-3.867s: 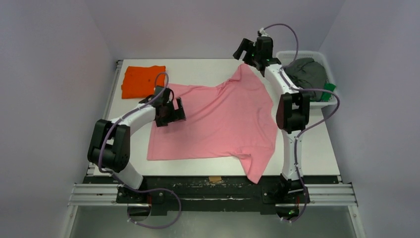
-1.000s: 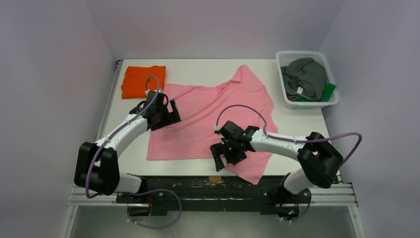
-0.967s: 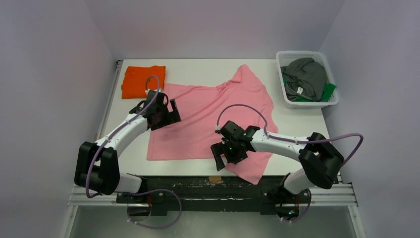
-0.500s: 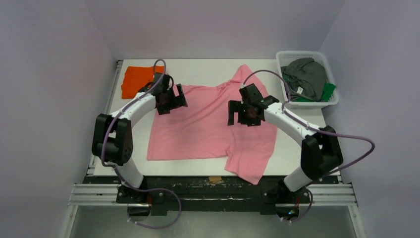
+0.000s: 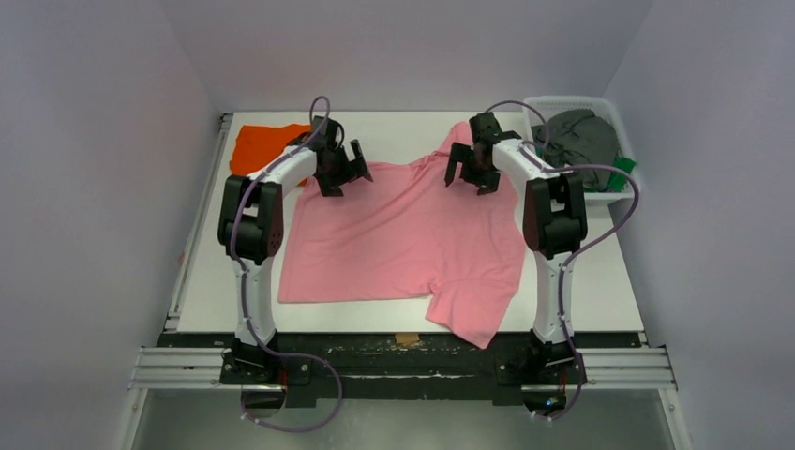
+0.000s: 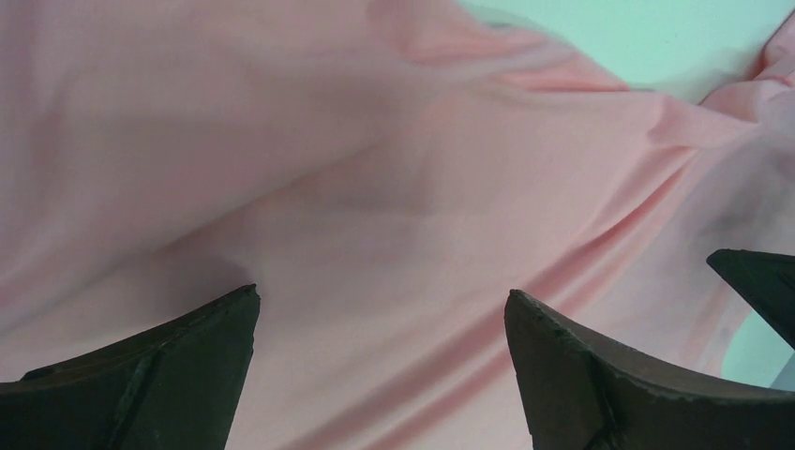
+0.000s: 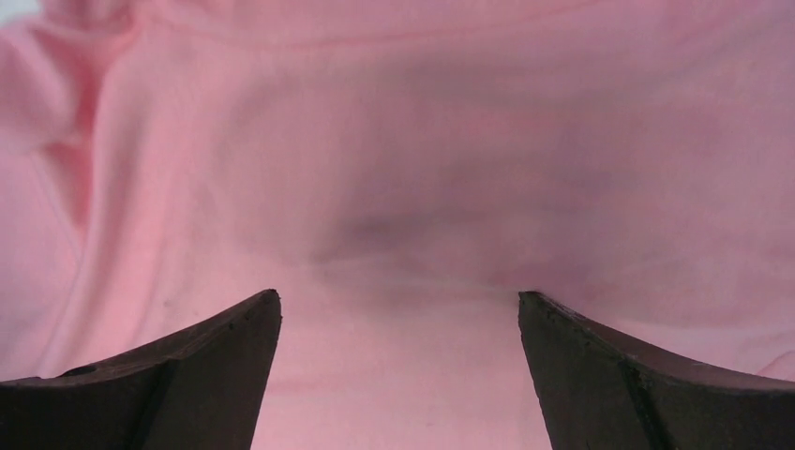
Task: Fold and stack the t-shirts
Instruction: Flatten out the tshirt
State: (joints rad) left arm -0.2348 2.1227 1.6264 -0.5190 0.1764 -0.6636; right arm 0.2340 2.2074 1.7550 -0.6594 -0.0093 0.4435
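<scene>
A light pink t-shirt point(image 5: 412, 234) lies spread flat on the white table point(image 5: 581, 272), one sleeve hanging over the near edge. My left gripper point(image 5: 349, 173) is open and empty over the shirt's far left hem corner; the pink cloth point(image 6: 375, 216) fills its wrist view. My right gripper point(image 5: 469, 173) is open and empty over the far right shoulder, close above the pink cloth point(image 7: 394, 187). A folded bright orange t-shirt point(image 5: 262, 150) lies at the far left, partly behind my left arm. Dark grey point(image 5: 581, 141) and green point(image 5: 621, 173) t-shirts lie bunched in the basket.
A white mesh basket point(image 5: 562, 101) stands at the table's far right corner. Bare table shows to the left and right of the pink shirt. A small tan tape mark point(image 5: 407, 338) sits at the near edge.
Both grippers have moved away from me to the pink shirt's far side. The right arm swept from the near sleeve up to the far right sleeve; the shirt lies flatter.
</scene>
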